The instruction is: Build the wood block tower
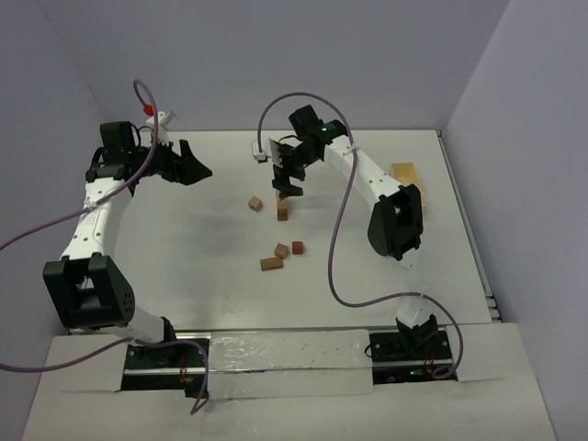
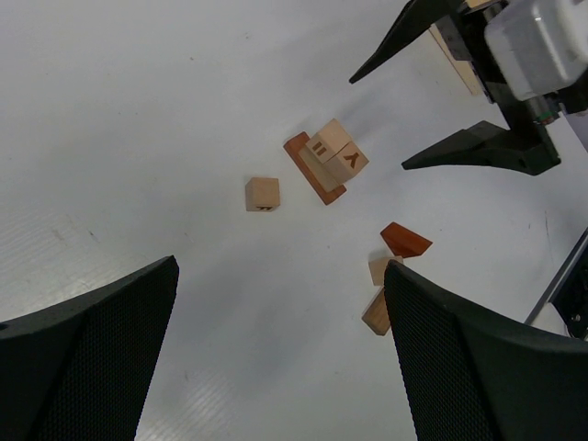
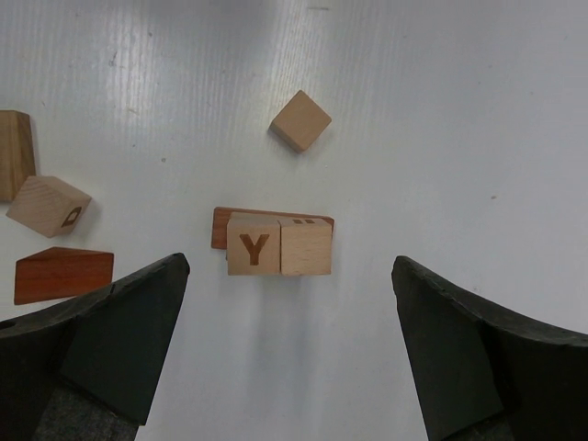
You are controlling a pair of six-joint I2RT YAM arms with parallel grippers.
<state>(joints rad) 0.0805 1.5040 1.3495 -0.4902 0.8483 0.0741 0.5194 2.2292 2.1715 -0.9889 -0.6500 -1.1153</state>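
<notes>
The tower (image 1: 283, 210) is a reddish-brown flat bar carrying two tan cubes side by side, one marked Y (image 3: 254, 243), one with two dashes (image 3: 306, 246); it also shows in the left wrist view (image 2: 329, 158). My right gripper (image 1: 287, 184) hovers just above it, open and empty (image 3: 289, 276). A loose tan cube (image 1: 255, 203) lies to its left (image 3: 300, 120) (image 2: 263, 194). A reddish wedge (image 3: 62, 274), a tan cube (image 3: 48, 205) and a tan bar (image 3: 16, 154) lie nearer the arms (image 1: 282, 253). My left gripper (image 1: 195, 163) is open and empty (image 2: 280, 276), high at the far left.
A pale wooden tray (image 1: 407, 179) lies at the back right beside the right arm's elbow. Purple cables loop over both arms. Walls close the table at the back and both sides.
</notes>
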